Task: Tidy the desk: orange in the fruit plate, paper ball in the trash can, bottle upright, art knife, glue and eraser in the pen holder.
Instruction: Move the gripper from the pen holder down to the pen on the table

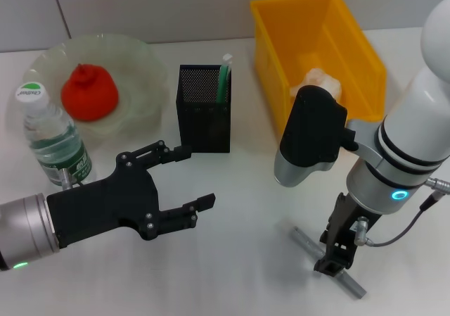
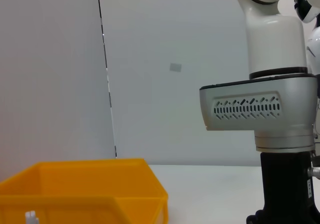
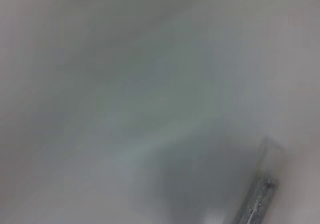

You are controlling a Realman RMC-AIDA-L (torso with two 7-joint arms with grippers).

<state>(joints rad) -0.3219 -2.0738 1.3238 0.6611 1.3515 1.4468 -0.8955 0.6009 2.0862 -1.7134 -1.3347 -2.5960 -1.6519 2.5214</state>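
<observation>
Down at the near right of the desk with the right gripper [image 1: 336,263], set over the middle of the knife [image 1: 349,281], which lies flat and slantwise on the desk [image 1: 246,274]. Cannot tell whether clamped on it or merely astride it.

Hovering at the near left with the left gripper [image 1: 199,177], spread wide and holding nothing, just in front of the holder [image 1: 204,108].

Likely troubles from here:
- Pinching a thin, flat knife against a hard top: could skid away or pivot out if caught off its middle.
- Lifting with a weak hold: could droop at 1 end and drop on the way.
- Carrying toward the holder with the left gripper so near it: could clip that arm, or knock the holder over.
- Lowering at a slant: could catch the holder's rim, or jam against the green thing [image 1: 225,80] inside.

Already looking settled: orange [image 1: 88,91] in the plate [image 1: 140,55], bottle [image 1: 49,136] upright, paper ball [image 1: 323,84] in the yellow bin [image 1: 358,55].

Hard to make out:
- Knife's middle hidden beneath the right gripper.
- Right wrist view smeared, with only 1 end of the knife [image 3: 257,204] showing.
- Left wrist view giving just the bin [image 2: 100,184] and the right arm [image 2: 260,109].
- No eraser seen anywhere; unclear whether the green thing is the glue.
</observation>
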